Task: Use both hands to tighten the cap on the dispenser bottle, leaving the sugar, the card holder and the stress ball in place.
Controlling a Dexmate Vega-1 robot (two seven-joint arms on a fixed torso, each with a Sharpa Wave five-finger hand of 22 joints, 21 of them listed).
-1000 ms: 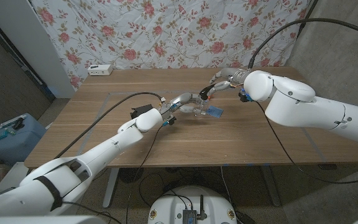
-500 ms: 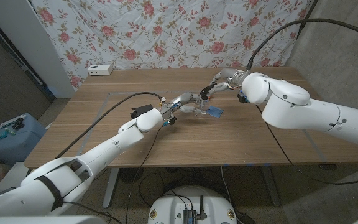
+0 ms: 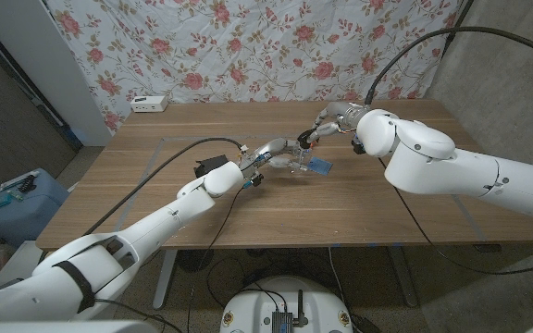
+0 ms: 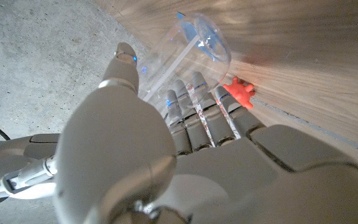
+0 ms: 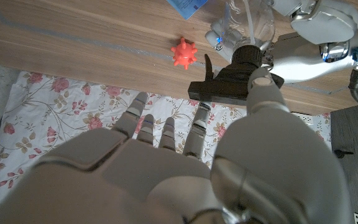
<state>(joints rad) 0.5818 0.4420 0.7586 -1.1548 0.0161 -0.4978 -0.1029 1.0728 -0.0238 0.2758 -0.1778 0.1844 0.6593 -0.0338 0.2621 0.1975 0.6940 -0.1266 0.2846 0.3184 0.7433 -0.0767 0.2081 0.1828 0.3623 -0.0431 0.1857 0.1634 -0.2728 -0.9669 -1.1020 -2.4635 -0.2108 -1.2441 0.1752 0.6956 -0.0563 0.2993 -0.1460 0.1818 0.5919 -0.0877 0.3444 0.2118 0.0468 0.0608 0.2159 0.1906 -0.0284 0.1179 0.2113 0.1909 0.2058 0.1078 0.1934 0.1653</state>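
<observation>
The left hand [image 3: 268,154] wraps the clear bottle [image 4: 185,53] around its body, fingers on one side and thumb on the other, holding it just above the table [image 3: 155,176] near its middle. The bottle appears to stand roughly upright, long axis vertical, black cap [image 5: 246,59] uppermost. The right hand [image 5: 166,162] is nearer the cap, just beyond it, thumb and index finger at the cap. The red ball [image 5: 183,52] lies close beside the bottle's base, farther out.
</observation>
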